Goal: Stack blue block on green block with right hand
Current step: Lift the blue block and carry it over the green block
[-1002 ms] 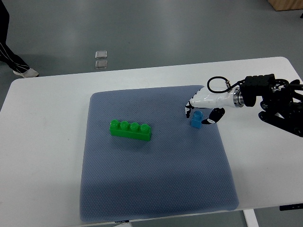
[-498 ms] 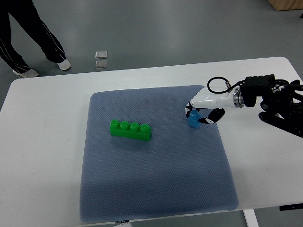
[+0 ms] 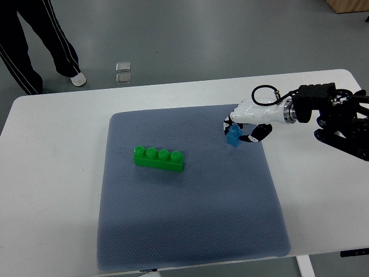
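My fingers [image 3: 229, 123] hide part of the blue block [image 3: 233, 137]. My right hand [image 3: 249, 118] is curled round it, gripping it above the mat [image 3: 190, 231], well apart from the green block [image 3: 159, 160].

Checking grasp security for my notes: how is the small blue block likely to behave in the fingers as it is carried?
The blue block looks like rigid moulded plastic, so probably stiff and light. Its smooth faces may slip between the right hand fingers. Being small and pinched near the fingertips, it could twist.
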You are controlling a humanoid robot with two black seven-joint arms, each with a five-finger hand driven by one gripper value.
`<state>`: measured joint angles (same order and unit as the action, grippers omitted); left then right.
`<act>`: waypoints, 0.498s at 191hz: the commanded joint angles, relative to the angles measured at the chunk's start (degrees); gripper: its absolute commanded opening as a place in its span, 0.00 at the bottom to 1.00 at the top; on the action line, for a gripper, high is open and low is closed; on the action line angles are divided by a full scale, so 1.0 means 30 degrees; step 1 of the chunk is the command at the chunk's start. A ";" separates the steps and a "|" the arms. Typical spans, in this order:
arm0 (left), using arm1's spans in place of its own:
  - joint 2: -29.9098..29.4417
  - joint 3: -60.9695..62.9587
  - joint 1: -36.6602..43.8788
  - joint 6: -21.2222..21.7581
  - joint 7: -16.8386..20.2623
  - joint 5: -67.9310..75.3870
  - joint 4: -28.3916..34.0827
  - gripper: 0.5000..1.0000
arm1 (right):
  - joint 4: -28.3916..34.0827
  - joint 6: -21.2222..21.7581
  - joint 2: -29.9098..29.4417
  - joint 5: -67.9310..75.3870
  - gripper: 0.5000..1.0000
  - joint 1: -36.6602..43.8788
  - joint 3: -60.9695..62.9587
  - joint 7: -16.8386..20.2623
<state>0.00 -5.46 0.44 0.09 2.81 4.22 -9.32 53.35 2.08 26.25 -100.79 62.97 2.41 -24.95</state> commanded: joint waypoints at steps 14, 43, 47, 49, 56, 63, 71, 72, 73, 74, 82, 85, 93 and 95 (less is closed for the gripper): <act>0.0000 0.0004 0.0001 0.0000 0.0000 0.0000 0.0000 1.00 | 0.0059 -0.0343 -0.0988 0.0021 0.07 0.0837 0.0074 -0.0062; 0.0000 -0.0026 0.0001 0.0000 0.0000 0.0000 0.0000 1.00 | 0.0117 -0.0577 -0.2218 0.0051 0.08 0.1686 0.0074 -0.0091; 0.0000 0.0004 0.0001 0.0000 0.0000 0.0000 0.0000 1.00 | 0.0117 -0.0548 -0.2306 0.0051 0.08 0.1803 0.0074 -0.0062; 0.0000 0.0004 0.0001 0.0000 0.0000 0.0000 0.0000 1.00 | 0.0117 -0.0548 -0.2365 0.0051 0.08 0.1833 0.0074 -0.0062; 0.0000 0.0004 0.0001 0.0000 0.0000 0.0000 0.0000 1.00 | 0.0146 -0.0460 -0.2598 0.0080 0.09 0.2125 0.0074 -0.0091; 0.0000 0.0003 0.0001 0.0000 0.0000 0.0000 0.0000 1.00 | 0.0146 -0.0431 -0.2861 0.0109 0.09 0.2330 0.0045 -0.0091; 0.0000 -0.0025 0.0001 0.0000 0.0000 0.0000 0.0000 1.00 | 0.0175 -0.0460 -0.3213 0.0197 0.10 0.2477 0.0045 -0.0121; 0.0000 -0.0026 0.0001 0.0000 0.0000 0.0000 0.0000 1.00 | 0.0176 -0.0460 -0.3214 0.0197 0.10 0.2477 0.0045 -0.0121; 0.0000 -0.0026 0.0001 0.0000 0.0000 0.0000 0.0000 1.00 | 0.0176 -0.0460 -0.3301 0.0197 0.10 0.2506 0.0045 -0.0121; 0.0000 -0.0026 0.0001 0.0000 0.0000 0.0000 0.0000 1.00 | 0.0176 -0.0460 -0.3302 0.0197 0.10 0.2506 0.0045 -0.0121; 0.0000 0.0004 0.0001 0.0000 0.0000 0.0000 0.0000 1.00 | 0.0176 -0.0460 -0.3654 0.0197 0.10 0.2536 0.0045 -0.0121; 0.0000 0.0004 0.0001 0.0000 0.0000 0.0000 0.0000 1.00 | 0.0176 -0.0460 -0.3828 0.0197 0.10 0.2565 0.0045 -0.0121; 0.0000 -0.0026 0.0001 0.0000 0.0000 0.0000 0.0000 1.00 | 0.0205 -0.0460 -0.4093 0.0226 0.10 0.2565 0.0045 -0.0121; 0.0000 0.0004 0.0001 0.0000 0.0000 0.0000 0.0000 1.00 | 0.0205 -0.0431 -0.4152 0.0197 0.10 0.2565 0.0045 -0.0121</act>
<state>0.00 -5.47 0.44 0.09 2.81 4.22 -9.32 53.85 0.68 15.97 -100.25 70.36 2.61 -25.29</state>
